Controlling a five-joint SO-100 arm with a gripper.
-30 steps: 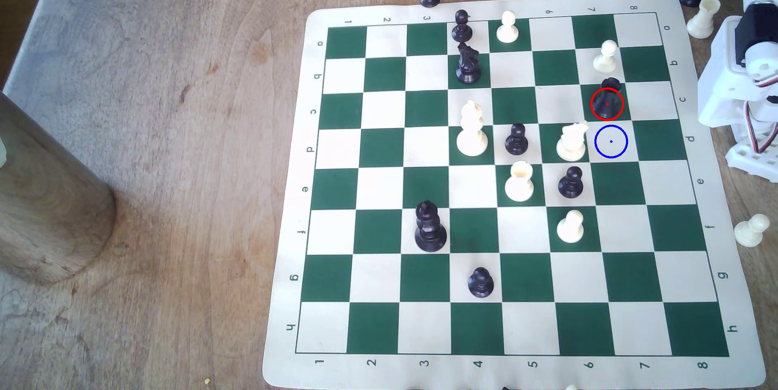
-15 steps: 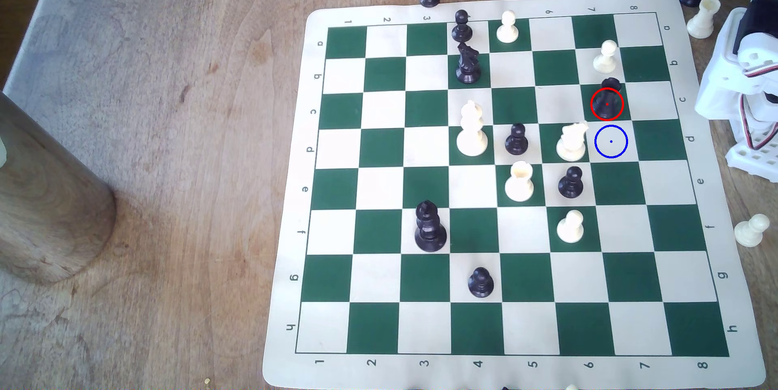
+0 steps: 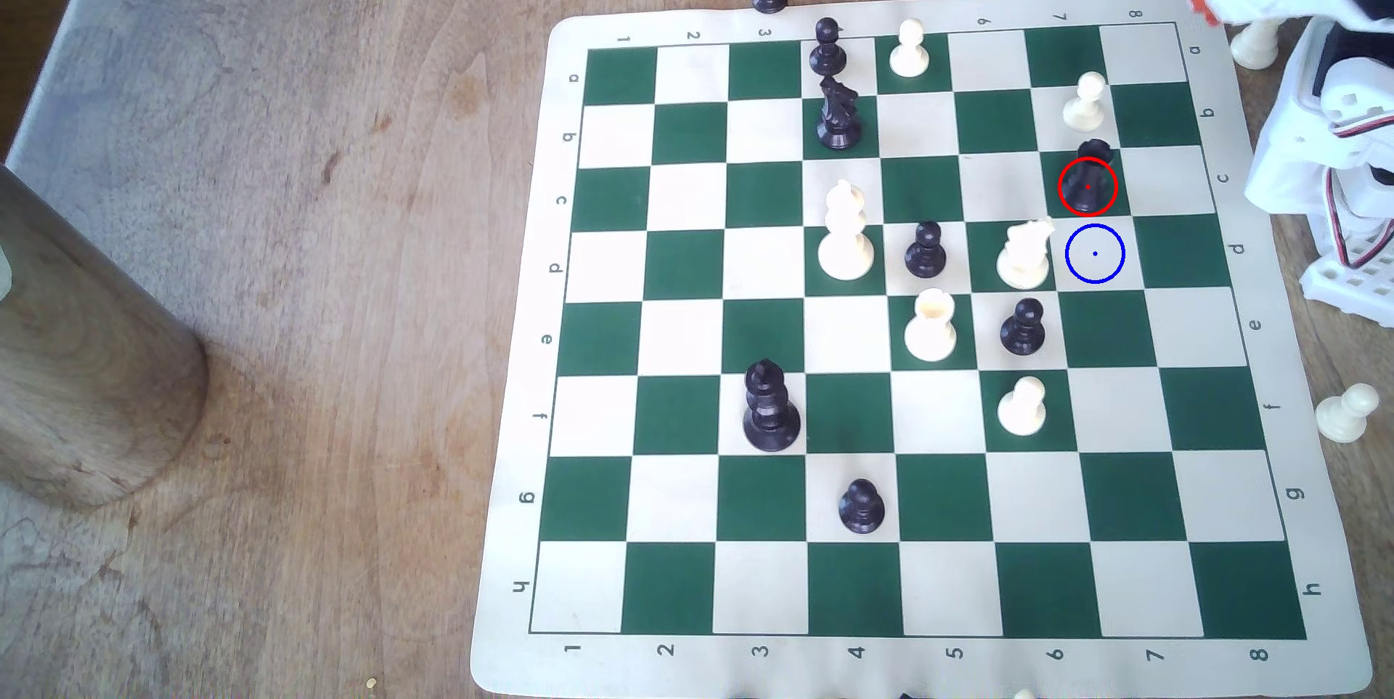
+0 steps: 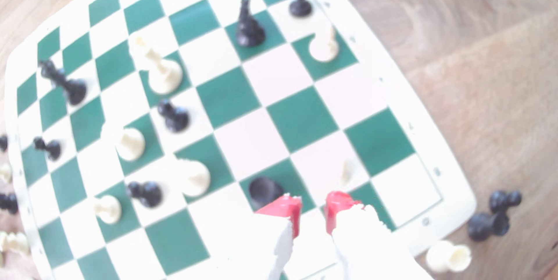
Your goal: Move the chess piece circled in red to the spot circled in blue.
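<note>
The chess piece circled in red (image 3: 1087,180) stood on the chess mat (image 3: 905,669), just ahead of one of the fingertips (image 4: 283,207) and apart from it. The spot circled in blue (image 3: 1094,253) lay beside that piece, farther from the fingers, with a knight (image 3: 1024,256) next to it.

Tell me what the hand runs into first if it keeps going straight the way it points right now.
Most likely the black rook: in the wrist view it stands just ahead of the hand, slightly off toward one red fingertip. Height is unclear, so the hand might pass over it; a white pawn stands close too.
</note>
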